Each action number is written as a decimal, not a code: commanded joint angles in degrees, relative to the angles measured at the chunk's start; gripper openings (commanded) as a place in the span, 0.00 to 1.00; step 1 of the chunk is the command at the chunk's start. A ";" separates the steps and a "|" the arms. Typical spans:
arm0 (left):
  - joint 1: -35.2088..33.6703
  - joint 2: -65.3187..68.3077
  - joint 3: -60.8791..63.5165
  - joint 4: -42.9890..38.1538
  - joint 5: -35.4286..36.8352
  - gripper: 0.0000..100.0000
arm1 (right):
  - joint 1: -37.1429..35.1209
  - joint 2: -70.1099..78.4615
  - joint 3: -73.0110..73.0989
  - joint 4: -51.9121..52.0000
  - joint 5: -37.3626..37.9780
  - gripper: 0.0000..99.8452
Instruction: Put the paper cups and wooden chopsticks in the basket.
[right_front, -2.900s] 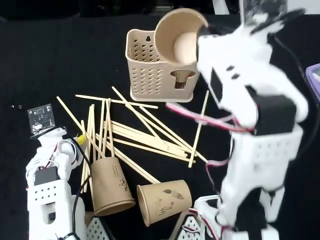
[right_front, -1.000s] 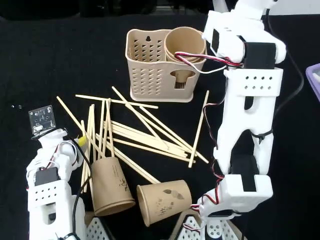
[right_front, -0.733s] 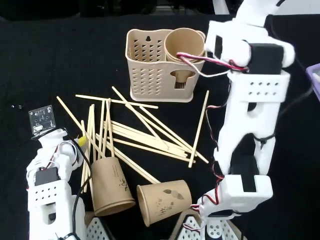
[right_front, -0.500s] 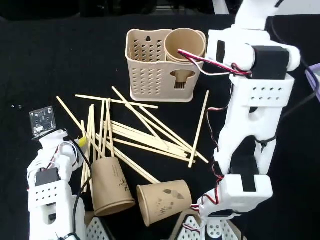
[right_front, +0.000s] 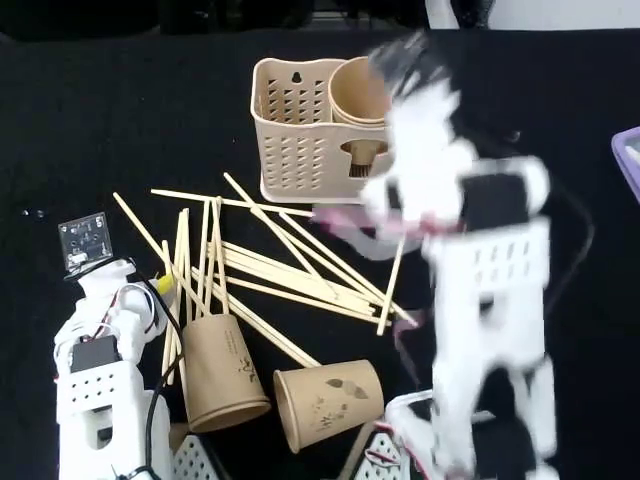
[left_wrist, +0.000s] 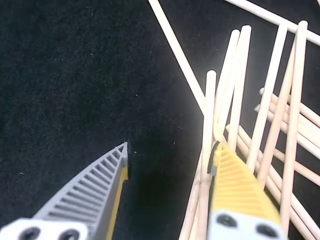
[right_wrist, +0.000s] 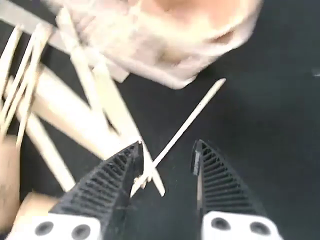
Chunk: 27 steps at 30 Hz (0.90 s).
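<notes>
Right claw: we see it spread and empty, hanging above a single chopstick.
Left claw: spread low over the worktop, with its yellow finger over the chopsticks.
Chopsticks: we find them scattered across the high view's centre.
Paper cups: two lie at lower centre, and a third cup stands in the basket.
Basket: upper centre.

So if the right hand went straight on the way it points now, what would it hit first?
Most likely the lone pale wooden chopstick lying slantwise on the black table, crossing the gap of the open right hand. Depth is hard to judge.
</notes>
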<state>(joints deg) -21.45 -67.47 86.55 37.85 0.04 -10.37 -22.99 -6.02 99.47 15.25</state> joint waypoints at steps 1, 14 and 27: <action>-0.57 -0.79 -0.75 -1.14 0.35 0.26 | -12.22 -22.29 22.11 -2.55 7.82 0.16; -14.64 -0.79 -4.35 -1.05 10.90 0.26 | -44.48 -44.53 57.89 -19.78 8.79 0.16; -17.19 -0.35 -4.18 -3.08 12.92 0.26 | -60.40 -44.53 75.38 -38.24 1.49 0.16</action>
<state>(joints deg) -37.98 -67.47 86.37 35.82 12.44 -68.75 -66.59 65.27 69.32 19.38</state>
